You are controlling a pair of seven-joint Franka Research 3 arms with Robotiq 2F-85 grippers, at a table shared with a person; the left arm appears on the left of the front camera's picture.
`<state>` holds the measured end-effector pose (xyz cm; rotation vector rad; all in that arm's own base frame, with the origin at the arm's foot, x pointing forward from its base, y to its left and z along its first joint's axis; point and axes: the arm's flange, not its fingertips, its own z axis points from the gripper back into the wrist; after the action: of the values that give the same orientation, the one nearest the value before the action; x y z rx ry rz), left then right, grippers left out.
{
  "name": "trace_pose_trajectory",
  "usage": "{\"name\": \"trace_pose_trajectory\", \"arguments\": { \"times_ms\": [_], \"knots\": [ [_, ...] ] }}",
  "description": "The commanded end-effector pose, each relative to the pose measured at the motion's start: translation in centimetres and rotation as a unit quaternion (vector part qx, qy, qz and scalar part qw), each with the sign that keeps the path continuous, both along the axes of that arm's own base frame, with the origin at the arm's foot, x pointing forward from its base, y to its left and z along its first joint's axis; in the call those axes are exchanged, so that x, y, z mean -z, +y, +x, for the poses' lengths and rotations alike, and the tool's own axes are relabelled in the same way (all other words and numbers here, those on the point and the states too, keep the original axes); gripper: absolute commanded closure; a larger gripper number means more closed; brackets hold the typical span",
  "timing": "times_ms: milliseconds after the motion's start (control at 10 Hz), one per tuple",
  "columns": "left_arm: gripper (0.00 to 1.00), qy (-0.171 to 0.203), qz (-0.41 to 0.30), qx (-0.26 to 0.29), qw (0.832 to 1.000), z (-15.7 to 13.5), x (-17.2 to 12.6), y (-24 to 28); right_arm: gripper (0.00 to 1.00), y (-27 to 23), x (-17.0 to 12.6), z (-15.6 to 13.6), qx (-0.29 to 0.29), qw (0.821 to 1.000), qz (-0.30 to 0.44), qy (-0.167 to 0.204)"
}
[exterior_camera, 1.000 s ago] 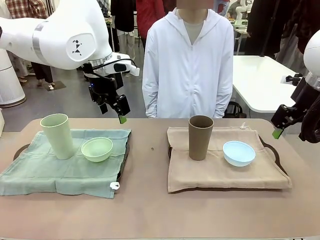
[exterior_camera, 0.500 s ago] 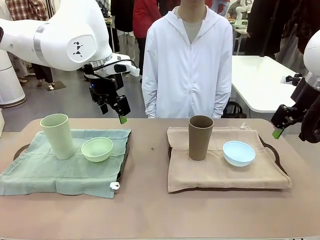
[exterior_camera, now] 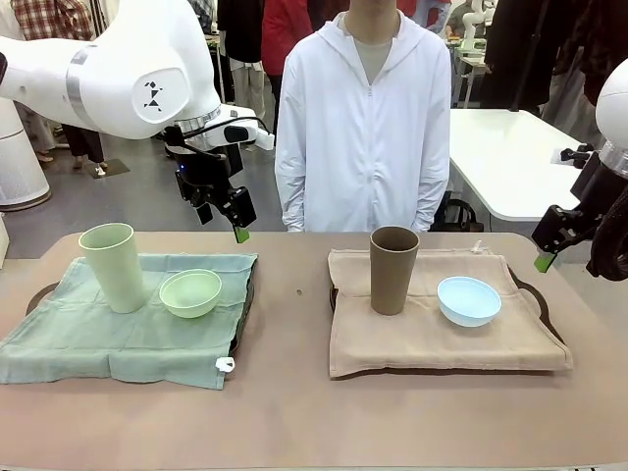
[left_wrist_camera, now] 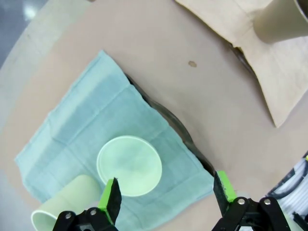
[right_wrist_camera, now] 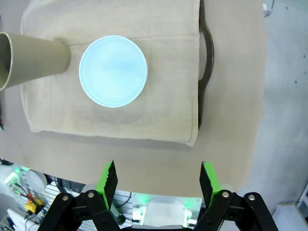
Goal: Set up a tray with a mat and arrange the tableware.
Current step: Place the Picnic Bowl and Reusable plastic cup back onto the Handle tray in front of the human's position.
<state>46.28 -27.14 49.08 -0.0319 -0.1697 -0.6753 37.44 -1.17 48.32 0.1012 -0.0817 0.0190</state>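
On the left a dark tray (exterior_camera: 41,294) carries a green mat (exterior_camera: 118,334) with a pale green cup (exterior_camera: 115,266) and a pale green bowl (exterior_camera: 190,292). On the right a second tray (exterior_camera: 540,291) carries a beige mat (exterior_camera: 432,339) with a brown cup (exterior_camera: 393,269) and a light blue bowl (exterior_camera: 469,299). My left gripper (exterior_camera: 234,224) hangs open and empty above the back right corner of the green mat. My right gripper (exterior_camera: 548,253) hangs open and empty past the right tray's end. The left wrist view looks down on the green bowl (left_wrist_camera: 129,165); the right wrist view on the blue bowl (right_wrist_camera: 113,71).
A person in a white hooded jacket (exterior_camera: 368,128) stands at the far side of the table, arms down. A small white tag (exterior_camera: 225,364) sticks out at the green mat's front right corner. Bare table runs between the trays and along the front edge.
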Motion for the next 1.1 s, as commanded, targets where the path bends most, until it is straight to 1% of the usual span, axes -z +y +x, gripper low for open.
{"name": "trace_pose_trajectory", "arguments": {
  "times_ms": [0, 100, 200, 300, 600, 700, 800, 900, 1000],
  "knots": [
    [0.0, 0.019, 0.008, -0.022, 1.0, -0.9, -0.9, 3.5, 0.11, -1.1, -0.6, -0.7, 0.027, 1.0, 0.011, -0.007],
    [0.0, 0.037, -0.014, -0.037, 0.999, -0.9, -1.5, 6.8, 0.11, -2.0, -0.8, -1.2, 0.041, 0.999, 0.009, -0.009],
    [0.0, 0.047, -0.051, -0.044, 0.997, -1.1, -2.7, 11.2, 0.11, -2.5, -1.0, -1.8, 0.043, 0.999, 0.013, -0.01],
    [0.0, 0.065, -0.084, -0.05, 0.993, -1.1, -3.7, 14.8, 0.11, -3.1, -1.3, -2.2, 0.046, 0.999, 0.023, -0.011],
    [0.0, 0.074, -0.171, -0.077, 0.979, -2.2, -6.0, 23.8, 0.11, -7.6, -2.3, -3.6, 0.062, 0.992, 0.114, 0.006],
    [0.0, 0.082, -0.216, -0.074, 0.97, -2.2, -6.0, 26.6, 0.11, -9.3, -2.4, -3.9, 0.068, 0.987, 0.143, 0.012],
    [0.0, 0.089, -0.262, -0.065, 0.959, -2.4, -5.4, 29.3, 0.11, -11.5, -2.3, -4.2, 0.079, 0.981, 0.178, 0.018],
    [0.0, 0.093, -0.304, -0.07, 0.946, -2.6, -4.9, 31.8, 0.11, -13.6, -2.2, -4.6, 0.091, 0.973, 0.211, 0.022],
    [0.0, 0.1, -0.348, -0.065, 0.93, -3.0, -3.7, 34.2, 0.11, -16.2, -1.7, -5.1, 0.106, 0.963, 0.246, 0.027]
  ]
}}
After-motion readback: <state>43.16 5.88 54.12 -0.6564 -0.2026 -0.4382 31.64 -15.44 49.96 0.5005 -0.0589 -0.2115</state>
